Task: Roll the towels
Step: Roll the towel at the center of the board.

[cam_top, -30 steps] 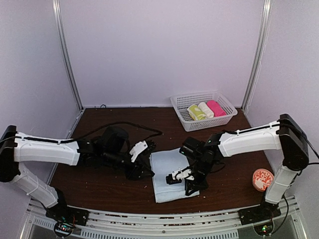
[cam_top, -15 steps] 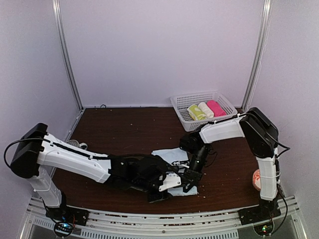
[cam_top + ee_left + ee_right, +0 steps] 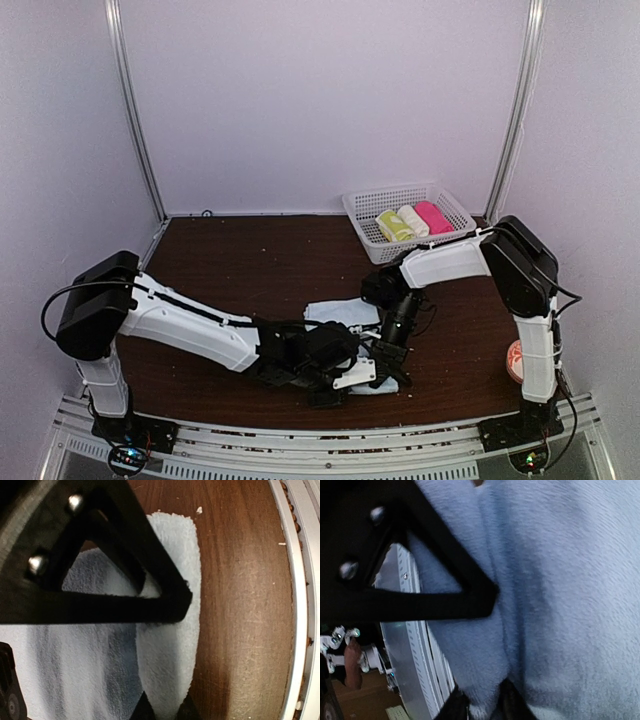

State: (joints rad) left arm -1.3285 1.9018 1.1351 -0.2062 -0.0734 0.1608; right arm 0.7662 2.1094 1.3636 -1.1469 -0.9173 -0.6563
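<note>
The blue towel (image 3: 342, 312) lies low in the centre of the overhead frame, on the dark table (image 3: 250, 260) and close to the metal rail (image 3: 300, 580) along its near edge. Its near hem runs left to right in that view, parallel to the rail, and has been lifted into a thick fold. The rest of the cloth stretches toward the upper part of the frame.

Both arms meet on that hem. The left gripper (image 3: 163, 711), reaching in from the lower left, has its tips drawn together with the folded edge pinched between them. The right gripper (image 3: 484, 706), dropping in from the upper right, is nipping the same hem just beside it, with pile bulging between its tips. Neither arm is the nearer, since each is already on the cloth.

The roll probably has to travel away from the rail, over the flat part of the towel, with the roll's long axis across the frame. The right forearm hangs above the towel's right side and looks like the one thing that could crowd that path. Beyond the far hem only bare wood shows.

Well apart at the upper right stands a white basket (image 3: 420, 248). It holds the green towel (image 3: 393, 226), apparently already rolled, with a cream roll (image 3: 413, 220) and a pink roll (image 3: 433, 216) beside it. A red-and-white disc (image 3: 527, 360) sits at the right edge, clear of the work.
</note>
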